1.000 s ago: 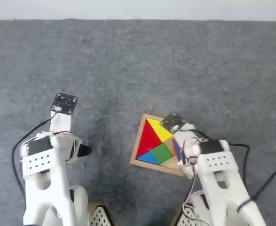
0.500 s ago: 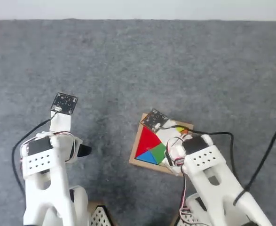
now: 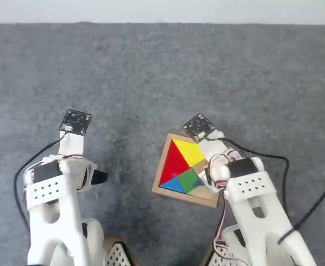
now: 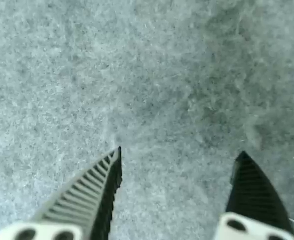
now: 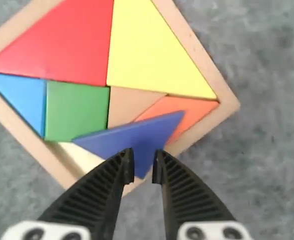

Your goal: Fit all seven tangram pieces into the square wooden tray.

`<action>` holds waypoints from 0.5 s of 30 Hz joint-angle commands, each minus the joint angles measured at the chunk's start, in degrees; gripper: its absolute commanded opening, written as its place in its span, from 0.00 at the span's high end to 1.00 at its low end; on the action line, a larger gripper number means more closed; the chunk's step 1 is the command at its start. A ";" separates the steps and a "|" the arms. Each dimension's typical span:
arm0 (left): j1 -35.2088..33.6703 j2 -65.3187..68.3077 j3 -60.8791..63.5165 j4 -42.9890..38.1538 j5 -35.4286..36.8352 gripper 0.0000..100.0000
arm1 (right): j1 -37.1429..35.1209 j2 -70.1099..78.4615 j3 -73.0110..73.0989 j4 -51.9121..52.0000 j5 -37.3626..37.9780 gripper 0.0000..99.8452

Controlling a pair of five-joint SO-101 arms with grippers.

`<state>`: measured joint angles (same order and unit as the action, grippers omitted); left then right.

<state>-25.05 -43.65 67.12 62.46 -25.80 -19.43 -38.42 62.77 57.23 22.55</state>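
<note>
The square wooden tray [image 5: 214, 95] lies tilted on the grey carpet, also in the high view [image 3: 179, 196]. In it are a red triangle [image 5: 61, 45], a yellow triangle [image 5: 147, 55], a light blue triangle [image 5: 21, 97], a green square [image 5: 76, 110], an orange piece [image 5: 187, 107] and a pale piece [image 5: 79, 155]. My right gripper [image 5: 142, 162] is shut on a dark blue triangle [image 5: 136, 137], which lies slanted over the tray's near corner and partly covers a bare wood gap [image 5: 129, 102]. My left gripper [image 4: 179, 172] stands open over bare carpet.
The left arm [image 3: 57, 183] stands well left of the tray, the right arm [image 3: 245, 183] just right of it. Grey carpet [image 3: 162, 77] stretches to a pale strip at the far edge.
The right arm swung left across the tray, then back right and a little farther out. The left arm has not moved.
</note>
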 commanded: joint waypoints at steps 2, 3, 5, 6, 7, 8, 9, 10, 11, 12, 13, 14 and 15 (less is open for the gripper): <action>0.26 -1.14 -0.40 -0.97 -0.18 0.66 | 1.01 7.60 -5.45 -4.00 -0.70 0.92; 0.26 -1.14 -0.40 -0.97 -0.18 0.66 | 0.92 9.10 -6.07 -4.00 -0.70 0.92; 0.26 -1.14 -0.40 -0.97 -0.18 0.66 | 0.75 11.21 -6.51 -3.91 -0.70 0.92; 0.26 -1.14 -0.40 -0.97 -0.18 0.66 | 0.57 11.56 -6.33 -3.91 -0.70 0.92; 0.26 -1.14 -0.40 -0.97 -0.18 0.66 | 0.31 11.56 -5.71 -3.82 -0.62 0.92; 0.26 -1.14 -0.40 -0.97 -0.18 0.66 | -0.04 11.21 -4.92 -3.82 -0.44 0.92; 0.26 -1.14 -0.40 -0.97 -0.18 0.66 | -0.57 10.77 -3.96 -3.74 -0.35 0.93; 0.26 -1.14 -0.40 -0.97 -0.18 0.66 | -1.01 10.15 -2.90 -3.74 -0.35 0.93; 0.26 -1.14 -0.40 -0.97 -0.18 0.66 | -1.45 9.36 -1.93 -3.74 -0.44 0.93; 0.26 -1.14 -0.40 -0.97 -0.18 0.66 | -1.89 8.40 -0.88 -3.65 -0.53 0.93; 0.26 -1.14 -0.40 -0.97 -0.18 0.66 | -2.33 7.34 -0.09 -3.30 -0.53 0.93; 0.26 -1.14 -0.40 -0.97 -0.18 0.66 | -2.95 6.11 0.35 -2.24 -0.62 0.93; 0.26 -1.23 -0.40 -0.97 -0.18 0.66 | -3.65 4.79 0.53 -0.75 -0.62 0.93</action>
<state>-25.05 -43.65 67.12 62.46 -25.80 -21.27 -31.03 61.54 53.89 22.20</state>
